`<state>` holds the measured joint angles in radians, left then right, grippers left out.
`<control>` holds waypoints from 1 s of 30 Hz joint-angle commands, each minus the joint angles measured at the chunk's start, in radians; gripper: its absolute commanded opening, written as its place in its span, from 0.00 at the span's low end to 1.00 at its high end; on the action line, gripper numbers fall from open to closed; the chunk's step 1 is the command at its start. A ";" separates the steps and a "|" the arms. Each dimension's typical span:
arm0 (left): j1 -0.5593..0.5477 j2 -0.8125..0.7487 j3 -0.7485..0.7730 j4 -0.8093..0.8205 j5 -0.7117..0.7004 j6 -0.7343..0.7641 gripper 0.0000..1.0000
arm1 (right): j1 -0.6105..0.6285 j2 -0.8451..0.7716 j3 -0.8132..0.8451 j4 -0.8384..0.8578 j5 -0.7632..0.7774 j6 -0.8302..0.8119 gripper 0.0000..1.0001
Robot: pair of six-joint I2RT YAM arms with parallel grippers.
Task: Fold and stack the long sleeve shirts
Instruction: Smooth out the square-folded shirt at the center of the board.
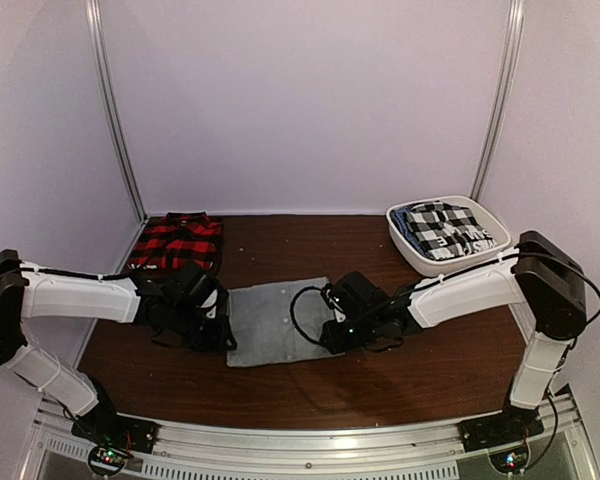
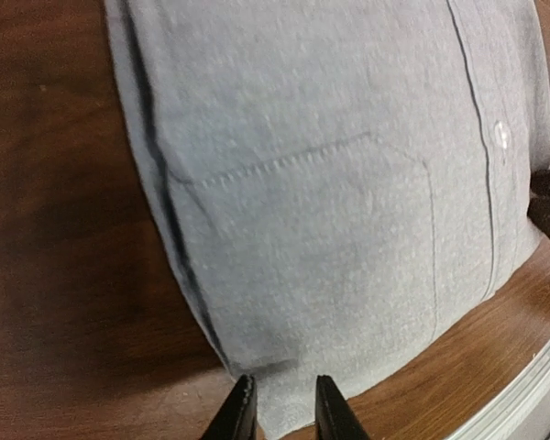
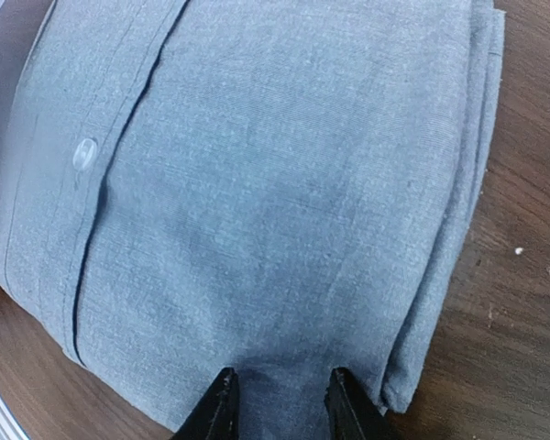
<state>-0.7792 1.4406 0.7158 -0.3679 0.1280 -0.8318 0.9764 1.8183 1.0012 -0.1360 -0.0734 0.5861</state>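
Grey shirt (image 1: 275,322) at frame centre is flanked by left gripper (image 2: 280,408) and right gripper (image 3: 280,403), both narrowly parted over its edges, presumably for an even lift; grip cannot be told.

Grey shirt (image 1: 276,322): plain light grey, folded into a rough rectangle, lying flat mid-desk and nearer the near edge than the far one. It's front side up, so the button placket, a clear button (image 3: 84,154) and the stitched chest pocket (image 2: 348,238) all show, and the folded layers are stacked along one side edge. Red-and-black plaid shirt (image 1: 177,241): also folded into a compact block, flat at the far-left corner of the desk, well apart from the grey one.
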 commanded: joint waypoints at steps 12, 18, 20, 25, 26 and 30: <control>0.156 0.055 0.100 -0.005 0.018 0.096 0.26 | 0.041 -0.085 -0.096 0.020 0.007 0.065 0.35; 0.191 0.097 0.101 0.022 0.033 0.100 0.29 | 0.063 -0.071 -0.133 0.048 0.007 0.095 0.35; 0.194 0.114 0.102 0.035 0.044 0.106 0.33 | 0.064 -0.072 -0.145 0.058 0.004 0.105 0.35; 0.197 0.154 0.112 0.054 0.068 0.117 0.37 | 0.065 -0.116 -0.157 0.055 0.028 0.117 0.35; 0.197 0.157 0.111 0.055 0.071 0.117 0.38 | 0.065 -0.130 -0.157 0.054 0.037 0.118 0.35; 0.203 0.167 0.103 0.071 0.085 0.114 0.40 | 0.064 -0.195 -0.141 0.038 0.097 0.111 0.34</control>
<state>-0.5896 1.5917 0.7967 -0.3515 0.1829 -0.7311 1.0340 1.7027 0.8566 -0.0753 -0.0536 0.6884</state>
